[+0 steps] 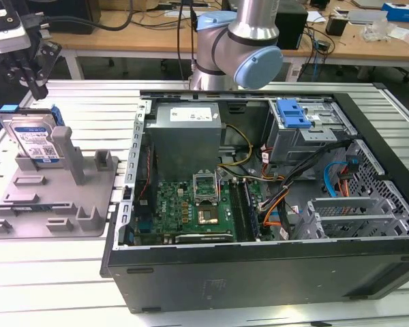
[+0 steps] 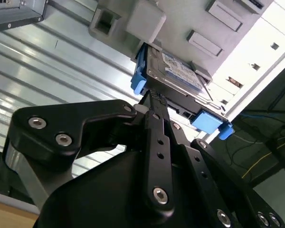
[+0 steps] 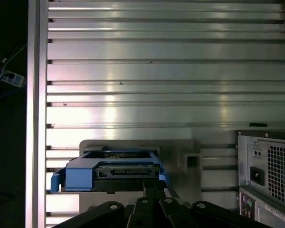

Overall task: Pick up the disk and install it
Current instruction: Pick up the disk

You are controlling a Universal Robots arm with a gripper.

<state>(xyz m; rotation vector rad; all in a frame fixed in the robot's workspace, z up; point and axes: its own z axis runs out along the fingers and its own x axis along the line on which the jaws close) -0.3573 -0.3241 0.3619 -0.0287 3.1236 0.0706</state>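
The black gripper (image 2: 156, 97) fills the foreground in the second wrist view. Its linkage covers part of the disk's (image 2: 178, 71) near edge, but the gripper is clenched on nothing, and its tip does not touch the disk. The disk sits directly ahead of the tip, standing on edge in a grey fixture (image 1: 61, 197). It is silver metal with a white-and-blue label, clipped in a blue carrier frame (image 2: 209, 121). In the first wrist view it shows only edge-on. Farther out, on the slatted table (image 3: 156, 71), the open computer case (image 1: 259, 272) lies well apart from the gripper.
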